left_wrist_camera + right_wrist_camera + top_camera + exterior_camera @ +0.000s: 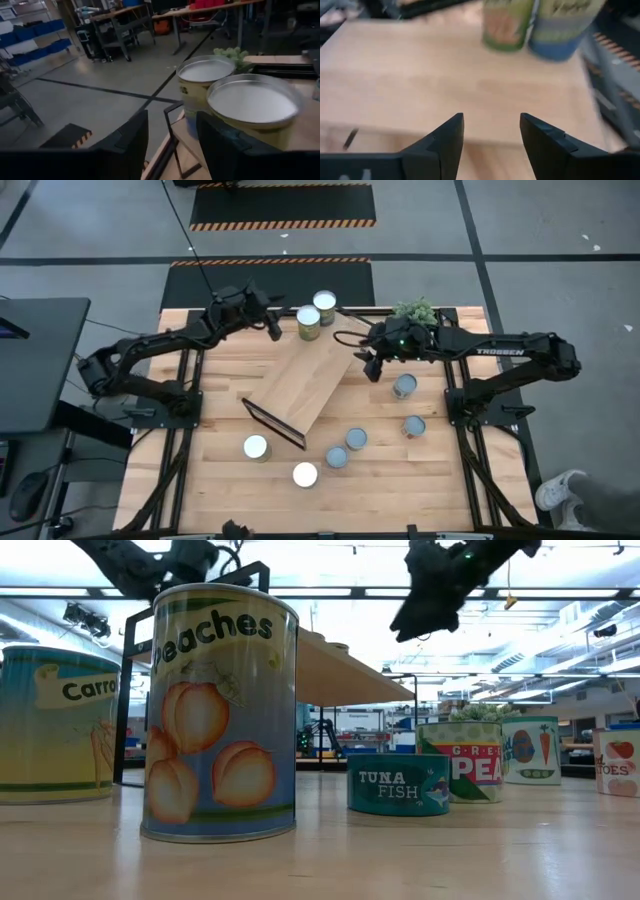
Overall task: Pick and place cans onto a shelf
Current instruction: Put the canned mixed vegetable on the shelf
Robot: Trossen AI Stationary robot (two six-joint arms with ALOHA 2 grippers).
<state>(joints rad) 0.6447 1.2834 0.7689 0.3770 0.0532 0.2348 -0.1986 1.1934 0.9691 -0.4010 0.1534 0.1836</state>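
Observation:
The shelf [305,385] is a long light-wood board with black frame ends, lying slantwise at the table's middle. Two cans [309,323] [324,307] stand upright by its far end; whether they rest on the board or on the table, I cannot tell. The left wrist view shows them with white tops [252,102] [205,75]. My left gripper [272,328] hovers open just left of these cans, holding nothing [172,117]. My right gripper [370,365] hangs open and empty above the board's right edge [491,120]. Several more cans [336,458] stand on the table.
Loose cans stand at the near left [256,448], near middle [305,474] and right [404,386] [413,426]. A small green plant [415,310] sits at the far right. In the low view a peaches can [220,710] and a tuna can [398,783] stand close.

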